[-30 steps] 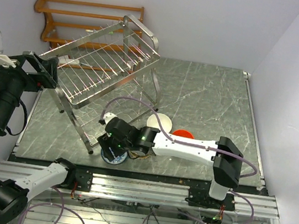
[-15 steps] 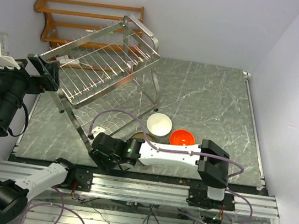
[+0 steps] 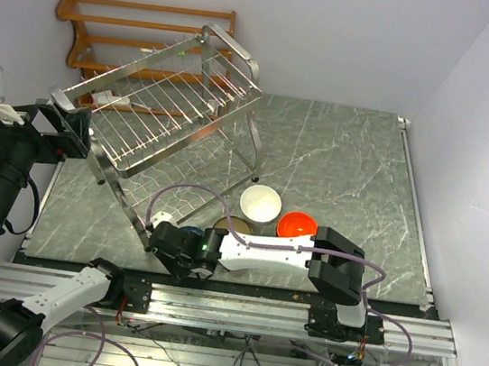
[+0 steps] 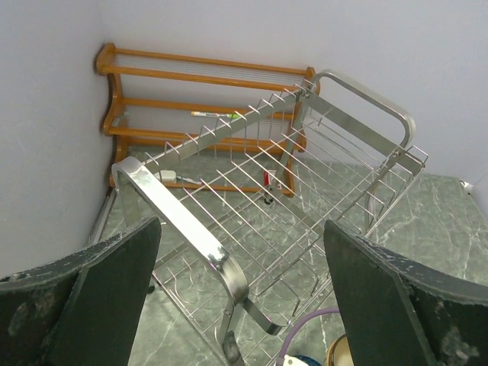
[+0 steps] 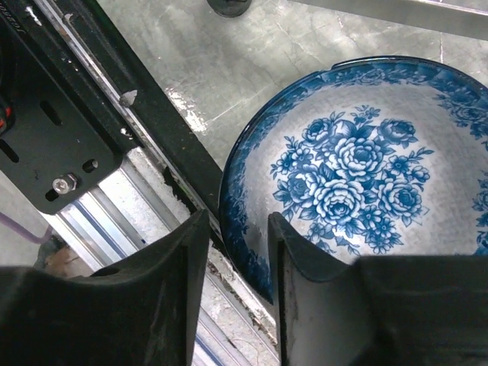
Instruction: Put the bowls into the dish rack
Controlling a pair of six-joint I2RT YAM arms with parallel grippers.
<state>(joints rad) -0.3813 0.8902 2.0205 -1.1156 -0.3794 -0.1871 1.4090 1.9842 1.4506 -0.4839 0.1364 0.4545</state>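
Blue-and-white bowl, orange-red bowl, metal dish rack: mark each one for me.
blue-and-white bowl (image 5: pixel 354 179), right wrist view, on the flower print inside it.
orange-red bowl (image 3: pixel 297 225), top external view, on its inside.
dish rack (image 4: pixel 183 221), left wrist view, on the near tubular handle.

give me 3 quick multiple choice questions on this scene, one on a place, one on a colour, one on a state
1. Where is the blue bowl? A in the metal rack B on the table, near edge C on the wooden rack
2. Bowl farthest right, top view? A white B orange C tan
3. The left pincer is: A open B shut C shut on a bowl
B: the edge rail runs beside it. B: the orange bowl lies right of the others. A: its fingers stand far apart.
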